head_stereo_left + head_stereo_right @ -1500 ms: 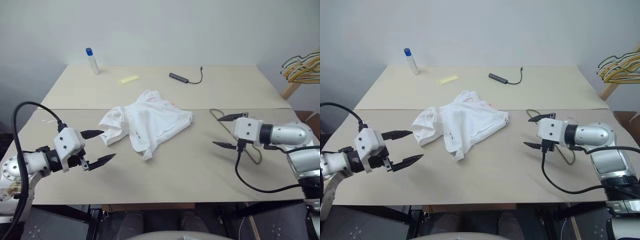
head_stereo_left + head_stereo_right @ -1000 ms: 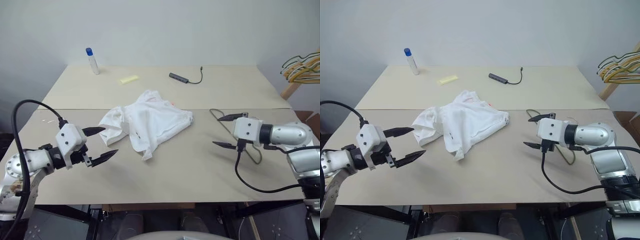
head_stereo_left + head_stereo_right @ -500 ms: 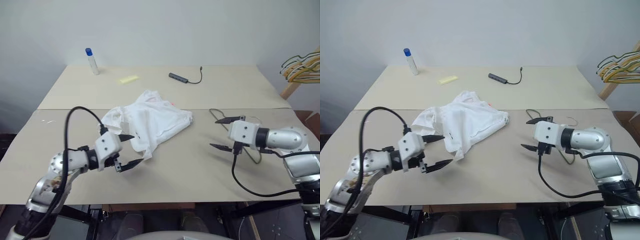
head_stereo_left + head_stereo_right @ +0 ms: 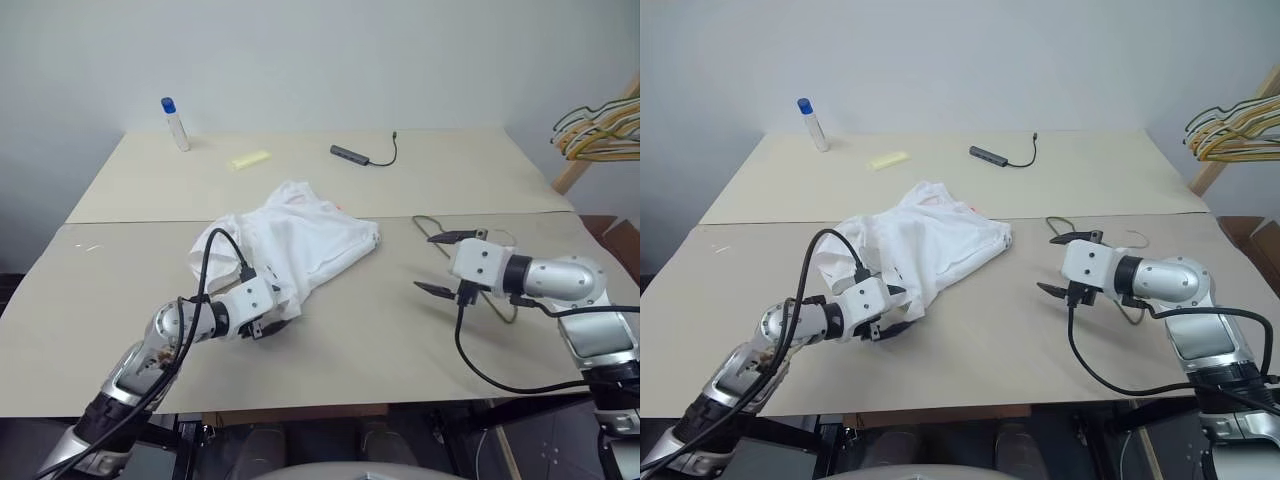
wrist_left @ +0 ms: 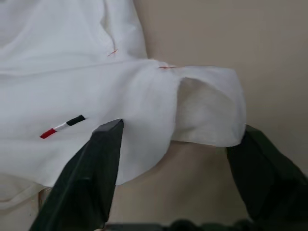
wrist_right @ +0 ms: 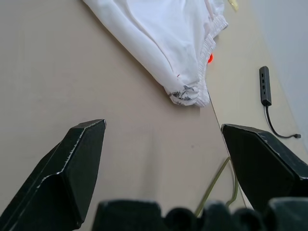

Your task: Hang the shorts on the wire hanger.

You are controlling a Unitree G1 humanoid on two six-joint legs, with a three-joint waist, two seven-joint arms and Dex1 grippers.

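Observation:
The white shorts (image 4: 305, 235) lie crumpled in the middle of the table. My left gripper (image 4: 268, 318) is low at their near hem. In the left wrist view its fingers (image 5: 103, 159) stand open on either side of a folded hem corner (image 5: 207, 110), close to a small red-and-dark dash (image 5: 62, 126). My right gripper (image 4: 440, 263) hovers open over the table to the right of the shorts, holding nothing. The wire hanger (image 4: 428, 224) lies flat on the table beneath and behind that gripper, mostly hidden by it; a bit of wire (image 6: 219, 180) shows between the right fingers.
A blue-capped bottle (image 4: 175, 122), a yellow slip (image 4: 248, 159) and a dark hub with its cable (image 4: 352, 153) lie along the far side of the table. A bunch of hangers on a wooden pole (image 4: 595, 128) stands off the far right corner.
My left gripper has swung right and down from the left side of the table to the shorts' near hem, and its fingers are still wide open. The right gripper has stayed in place.

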